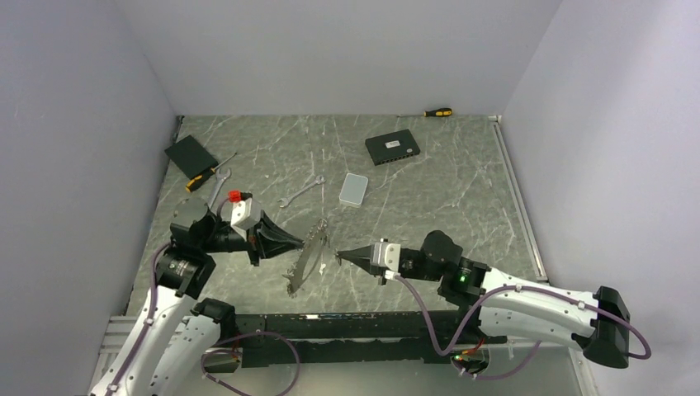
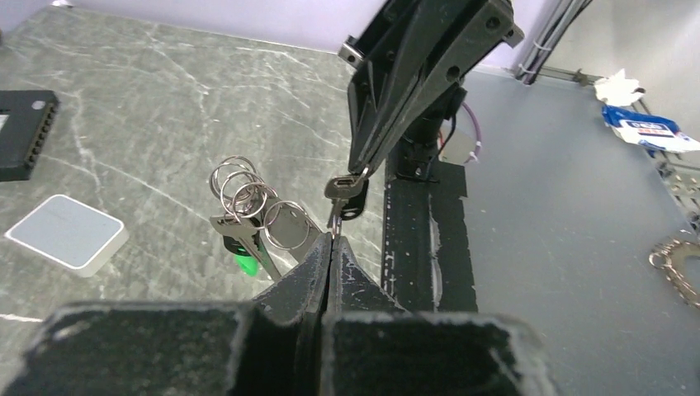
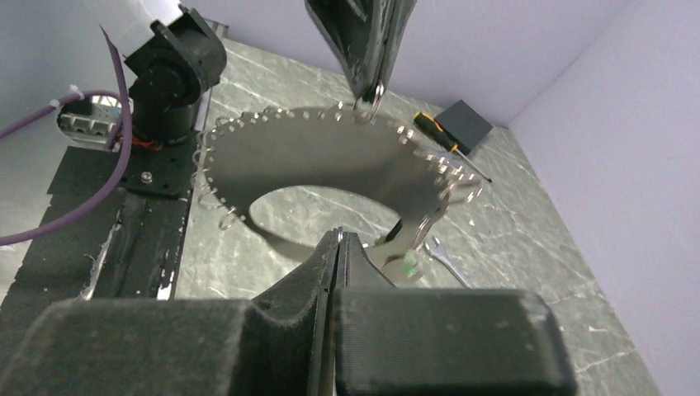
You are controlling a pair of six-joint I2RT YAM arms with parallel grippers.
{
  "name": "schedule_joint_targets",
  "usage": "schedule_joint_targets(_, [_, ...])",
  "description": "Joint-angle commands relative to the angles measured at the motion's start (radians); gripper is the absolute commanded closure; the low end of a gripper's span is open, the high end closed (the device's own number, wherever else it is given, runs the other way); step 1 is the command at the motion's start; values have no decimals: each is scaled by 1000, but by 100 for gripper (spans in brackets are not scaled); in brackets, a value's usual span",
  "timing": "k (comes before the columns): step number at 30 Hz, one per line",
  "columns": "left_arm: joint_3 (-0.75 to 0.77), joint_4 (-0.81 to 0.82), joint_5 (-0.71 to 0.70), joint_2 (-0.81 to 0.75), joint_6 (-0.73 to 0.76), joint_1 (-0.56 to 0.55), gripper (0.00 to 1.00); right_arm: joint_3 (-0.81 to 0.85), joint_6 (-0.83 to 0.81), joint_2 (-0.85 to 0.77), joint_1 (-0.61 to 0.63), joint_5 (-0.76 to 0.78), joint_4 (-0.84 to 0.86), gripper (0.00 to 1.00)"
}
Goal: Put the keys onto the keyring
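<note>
- The left gripper has its fingers pressed together, pinching the rim of the keyring, a broad silvery loop edged with many small rings.
- From those tips the keyring hangs down, crosswise in front of the right gripper. It is held between the two grippers. Whether its low end touches the table cannot be told.
- Just to the left of the left gripper's tips, a cluster of small split rings sticks out from the keyring. A green-tagged key hangs beneath them.
- Straight ahead of the left gripper, the right gripper faces it almost tip to tip. Its fingers are closed on the top loop of a black-tagged key, which hangs just under them, close beside the keyring's rim. Whether this key is already threaded on cannot be told.
- Off to the left gripper's left side, a wrench and a white box lie near each other on the table.
- Back beside the left arm's wrist lie a second wrench, a yellow-handled screwdriver and a flat black pad.
- Farther out, a black box with ports lies flat, and another screwdriver sits at the far edge.
</note>
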Motion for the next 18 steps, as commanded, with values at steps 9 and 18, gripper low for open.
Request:
schedule_joint_targets(9, [25, -14, 29, 64, 16, -98, 100, 207, 58, 15, 0, -156, -159, 100])
schedule_joint_targets(18, [32, -34, -27, 99, 5, -103, 100, 308, 256, 131, -2, -158, -194, 100])
